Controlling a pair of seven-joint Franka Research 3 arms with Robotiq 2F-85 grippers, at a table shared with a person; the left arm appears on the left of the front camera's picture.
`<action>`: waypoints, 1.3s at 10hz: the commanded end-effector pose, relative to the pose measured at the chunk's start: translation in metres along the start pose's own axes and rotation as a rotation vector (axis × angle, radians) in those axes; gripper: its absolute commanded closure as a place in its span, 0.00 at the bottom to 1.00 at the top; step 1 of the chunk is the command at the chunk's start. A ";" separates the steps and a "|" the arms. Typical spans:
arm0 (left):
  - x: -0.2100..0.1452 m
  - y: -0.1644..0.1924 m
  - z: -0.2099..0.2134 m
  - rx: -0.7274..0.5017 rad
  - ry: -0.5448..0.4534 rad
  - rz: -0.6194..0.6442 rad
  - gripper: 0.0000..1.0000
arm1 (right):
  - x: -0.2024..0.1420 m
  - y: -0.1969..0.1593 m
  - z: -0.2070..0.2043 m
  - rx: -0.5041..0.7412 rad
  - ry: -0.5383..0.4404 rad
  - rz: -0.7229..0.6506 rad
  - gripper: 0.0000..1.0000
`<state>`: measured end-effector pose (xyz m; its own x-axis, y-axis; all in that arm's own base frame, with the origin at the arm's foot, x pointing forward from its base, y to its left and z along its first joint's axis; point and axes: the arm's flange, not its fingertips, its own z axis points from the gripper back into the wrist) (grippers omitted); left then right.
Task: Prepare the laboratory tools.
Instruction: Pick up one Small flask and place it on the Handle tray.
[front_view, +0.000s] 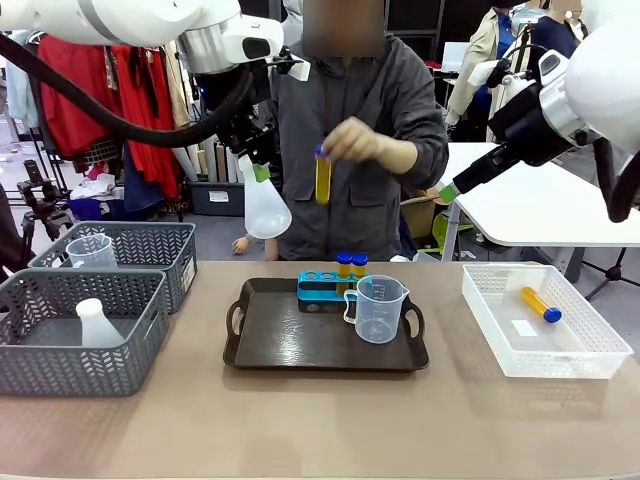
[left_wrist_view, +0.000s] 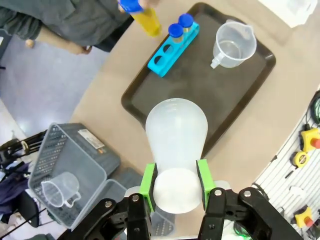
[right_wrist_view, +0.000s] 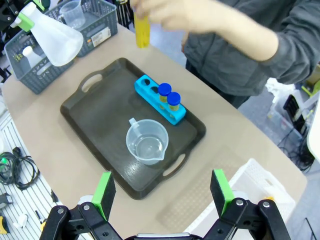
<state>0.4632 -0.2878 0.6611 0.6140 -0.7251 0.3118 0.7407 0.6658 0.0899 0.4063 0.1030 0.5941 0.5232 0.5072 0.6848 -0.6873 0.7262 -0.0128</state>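
My left gripper (front_view: 255, 168) is shut on the neck of a translucent white conical flask (front_view: 266, 207), which hangs in the air over the tray's left end; the green pads (left_wrist_view: 148, 181) clamp the flask (left_wrist_view: 176, 142). On the dark tray (front_view: 290, 345) stand a blue rack (front_view: 322, 289) holding two yellow blue-capped tubes (front_view: 351, 266) and a clear beaker (front_view: 380, 308). The person's hand holds another yellow tube (front_view: 322, 178) upright above the rack. My right gripper (right_wrist_view: 162, 192) is open and empty, raised high at the right (front_view: 447, 191).
A white basket (front_view: 590, 350) at the right holds one yellow tube (front_view: 540, 303). Two grey mesh baskets (front_view: 60, 375) at the left hold a second beaker (front_view: 92, 250) and a second flask (front_view: 97, 325). The person stands just behind the tray.
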 end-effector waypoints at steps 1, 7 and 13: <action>-0.005 0.011 0.013 -0.013 -0.022 0.004 1.00 | 0.002 0.000 0.000 0.011 -0.008 -0.010 0.00; -0.023 0.027 0.048 0.036 -0.091 0.061 1.00 | 0.002 0.000 0.000 0.011 -0.008 -0.010 0.00; -0.016 0.029 0.051 0.058 -0.076 0.063 1.00 | 0.002 0.000 0.000 0.011 -0.008 -0.010 0.00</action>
<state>0.4618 -0.2497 0.7046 0.6352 -0.6696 0.3849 0.6850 0.7186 0.1195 0.4063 0.1029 0.5941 0.5233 0.5071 0.6848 -0.6872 0.7264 -0.0128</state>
